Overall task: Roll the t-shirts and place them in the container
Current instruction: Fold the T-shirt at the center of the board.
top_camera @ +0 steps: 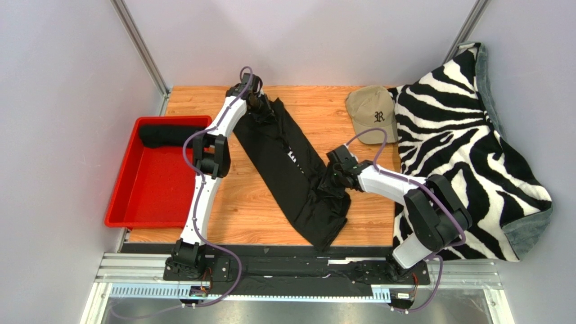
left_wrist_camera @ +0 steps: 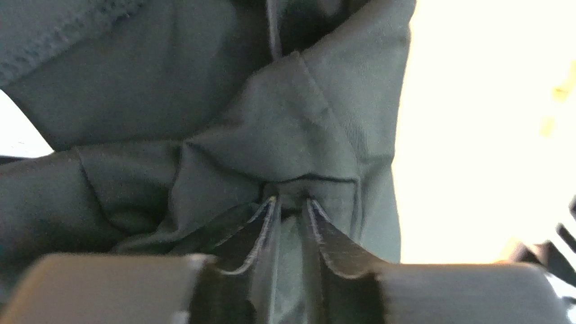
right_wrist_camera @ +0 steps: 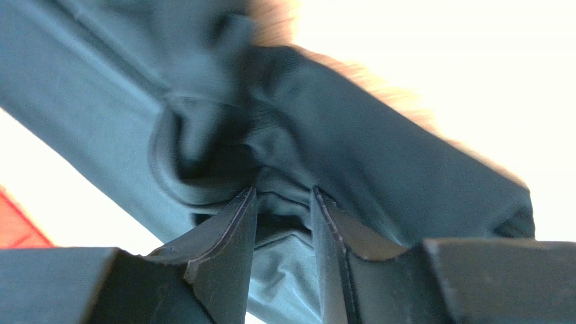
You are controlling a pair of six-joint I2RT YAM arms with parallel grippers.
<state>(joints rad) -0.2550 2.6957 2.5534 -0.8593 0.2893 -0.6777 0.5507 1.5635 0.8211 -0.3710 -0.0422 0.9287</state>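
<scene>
As black t-shirt (top_camera: 287, 158) lies diagonal, left gripper (left_wrist_camera: 292, 204) opening over far end, right gripper (right_wrist_camera: 284, 197) part open over folds

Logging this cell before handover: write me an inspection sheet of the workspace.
Surface: wooden table, bare wood around the cloth.
Job's things: black t-shirt folded into a long strip, lying diagonally; black roll of cloth at the far end of the red tray.
Clutter: tan cap at the far right; zebra-print blanket draped over the table's right side.
Grippers: left gripper is opening over the strip's far end; right gripper is part open over cloth nearer the near end.
Cables: purple cables loop along both arms; the right one arcs in front of the cap.
Surroundings: grey walls; metal rail under the bases.
</scene>
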